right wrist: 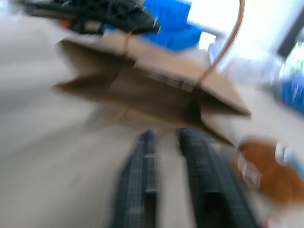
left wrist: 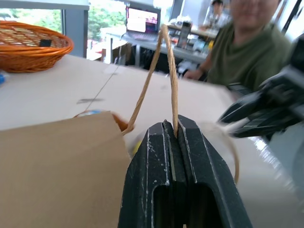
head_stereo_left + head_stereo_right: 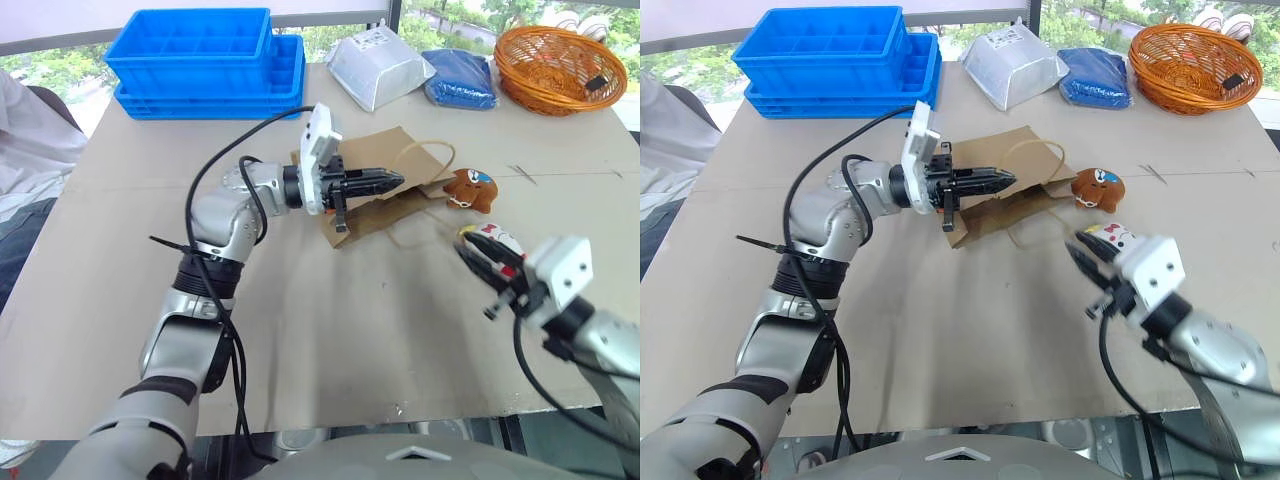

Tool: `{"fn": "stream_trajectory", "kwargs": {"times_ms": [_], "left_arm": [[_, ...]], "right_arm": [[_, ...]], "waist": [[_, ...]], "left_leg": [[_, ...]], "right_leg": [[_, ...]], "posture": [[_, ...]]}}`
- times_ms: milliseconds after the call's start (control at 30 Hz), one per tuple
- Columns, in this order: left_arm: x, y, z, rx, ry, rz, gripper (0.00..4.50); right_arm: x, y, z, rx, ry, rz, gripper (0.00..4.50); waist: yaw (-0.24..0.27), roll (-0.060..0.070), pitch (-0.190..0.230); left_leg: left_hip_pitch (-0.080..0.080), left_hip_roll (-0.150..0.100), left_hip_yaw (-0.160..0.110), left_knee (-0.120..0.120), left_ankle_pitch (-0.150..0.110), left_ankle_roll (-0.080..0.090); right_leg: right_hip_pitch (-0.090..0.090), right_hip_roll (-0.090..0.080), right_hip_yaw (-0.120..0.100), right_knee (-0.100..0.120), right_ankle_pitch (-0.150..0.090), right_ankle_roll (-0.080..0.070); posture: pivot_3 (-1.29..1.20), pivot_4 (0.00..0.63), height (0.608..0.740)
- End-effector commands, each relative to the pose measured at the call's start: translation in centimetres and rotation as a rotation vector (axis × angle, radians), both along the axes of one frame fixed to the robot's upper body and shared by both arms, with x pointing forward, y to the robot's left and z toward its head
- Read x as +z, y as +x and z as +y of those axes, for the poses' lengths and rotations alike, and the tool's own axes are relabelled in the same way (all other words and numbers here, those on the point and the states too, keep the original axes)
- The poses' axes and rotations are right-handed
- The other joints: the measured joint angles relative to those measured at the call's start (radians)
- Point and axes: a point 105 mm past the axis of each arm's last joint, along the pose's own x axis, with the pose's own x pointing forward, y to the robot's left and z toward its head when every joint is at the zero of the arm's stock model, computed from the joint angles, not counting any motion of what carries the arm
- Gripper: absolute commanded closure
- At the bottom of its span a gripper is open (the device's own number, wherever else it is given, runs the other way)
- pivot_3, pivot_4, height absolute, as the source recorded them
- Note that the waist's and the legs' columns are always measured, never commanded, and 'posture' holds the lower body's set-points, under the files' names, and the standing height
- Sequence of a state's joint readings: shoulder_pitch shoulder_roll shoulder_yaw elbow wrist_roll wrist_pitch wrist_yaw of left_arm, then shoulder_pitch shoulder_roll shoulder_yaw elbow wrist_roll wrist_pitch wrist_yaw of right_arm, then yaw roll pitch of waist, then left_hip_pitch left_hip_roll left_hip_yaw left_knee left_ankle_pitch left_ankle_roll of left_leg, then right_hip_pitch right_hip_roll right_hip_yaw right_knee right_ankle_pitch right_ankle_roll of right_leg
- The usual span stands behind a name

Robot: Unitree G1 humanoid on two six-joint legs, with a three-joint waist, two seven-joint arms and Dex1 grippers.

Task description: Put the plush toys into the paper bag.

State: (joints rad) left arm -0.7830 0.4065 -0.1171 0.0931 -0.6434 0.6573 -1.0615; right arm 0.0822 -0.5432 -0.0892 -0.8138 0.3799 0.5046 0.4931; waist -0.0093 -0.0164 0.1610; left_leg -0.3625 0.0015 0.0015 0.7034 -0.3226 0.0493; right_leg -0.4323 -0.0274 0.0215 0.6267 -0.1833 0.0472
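at table centre, paper bag (image 3: 385, 195) lying flat, left gripper (image 3: 385, 181) pinching its cord handle (image 2: 164, 71); brown toy (image 3: 472, 188) at bag's 3 o'clock, white toy (image 3: 492, 240) at 4 by right gripper (image 3: 480, 262), jaws cannot tell; step: opening bag; next: grasp toy.

Two toys: brown (image 3: 470, 188), white (image 3: 492, 241). One bag (image 3: 385, 200). Two blue crates (image 3: 205, 62). One basket (image 3: 558, 68). One foil pouch (image 3: 378, 66).

Ahead of your right gripper (image 1: 166, 142) you see the paper bag (image 1: 156, 85), its mouth lifted, with the brown plush toy (image 1: 266, 171) lying just beside it.
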Motion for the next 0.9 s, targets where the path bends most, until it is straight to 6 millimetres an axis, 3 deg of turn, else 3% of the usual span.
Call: {"fn": "stream_trajectory", "kwargs": {"times_ms": [33,200,333,433,533,633,767,900], "left_arm": [[2.3,-0.8,-0.1,0.011,-0.07,0.03,4.5],[2.1,-1.5,-0.2,0.035,-0.07,0.042,4.5],[2.3,-1.7,-0.2,0.076,-0.101,0.058,4.5],[2.5,-1.5,0.1,0.122,-0.121,0.055,4.5],[3.1,-0.9,0.7,0.175,-0.178,0.091,4.5],[3.5,-0.8,0.8,0.196,-0.231,0.131,4.5],[5.6,1.2,2.7,0.316,-0.401,0.232,4.5],[7.3,3.2,5.6,0.45,-0.564,0.31,4.5]], "right_arm": [[-0.4,2.1,2.1,0.075,-0.105,0.02,4.38],[0.6,4.9,4.7,0.151,-0.191,-0.016,4.38],[-0.9,6.4,5.9,0.221,-0.353,-0.007,4.38],[-1.6,6.3,6.1,0.251,-0.346,0.033,4.38],[-3.1,5.9,5.9,0.28,-0.373,0.072,4.38],[-4.6,6.9,6.6,0.279,-0.398,0.089,4.38],[-7.9,6.5,7.9,0.36,-0.451,0.156,4.38],[-10.1,6.0,7.6,0.36,-0.444,0.216,4.38]], "waist": [[-0.003,0.0,0.001],[-0.004,0.0,0.001],[0.001,0.0,0.001],[0.003,0.0,0.001],[0.002,0.0,0.001],[-0.002,0.0,0.001],[-0.004,0.0,0.001],[-0.003,0.0,0.001]], "left_leg": [[0.0,0.0,-0.001,0.0,0.0,0.0],[-0.001,-0.001,0.0,0.0,0.002,-0.004],[-0.002,-0.001,-0.003,0.0,0.002,-0.004],[-0.003,-0.003,-0.003,0.0,0.002,-0.004],[-0.003,-0.004,-0.004,0.0,0.003,-0.005],[-0.003,-0.005,-0.004,0.0,0.003,-0.005],[-0.002,-0.005,-0.004,0.0,0.003,-0.005],[-0.002,-0.005,-0.006,-0.001,0.003,-0.006]], "right_leg": [[0.0,0.0,0.0,0.0,0.0,0.0],[-0.001,-0.001,0.0,0.0,0.0,0.0],[-0.001,-0.002,-0.002,0.0,0.0,0.0],[-0.001,-0.004,-0.003,-0.001,0.0,0.0],[-0.001,-0.006,-0.004,-0.001,0.0,0.0],[-0.001,-0.007,-0.004,-0.001,0.0,0.0],[-0.001,-0.007,-0.004,0.0,0.001,0.0],[-0.001,-0.008,-0.005,0.0,0.001,0.0]], "posture": [[0.0,0.15,0.74],[0.0,0.15,0.74],[0.0,0.15,0.74],[0.0,0.15,0.74],[0.0,0.15,0.74],[0.0,0.15,0.74],[0.0,0.15,0.74],[0.0,0.15,0.74]]}}
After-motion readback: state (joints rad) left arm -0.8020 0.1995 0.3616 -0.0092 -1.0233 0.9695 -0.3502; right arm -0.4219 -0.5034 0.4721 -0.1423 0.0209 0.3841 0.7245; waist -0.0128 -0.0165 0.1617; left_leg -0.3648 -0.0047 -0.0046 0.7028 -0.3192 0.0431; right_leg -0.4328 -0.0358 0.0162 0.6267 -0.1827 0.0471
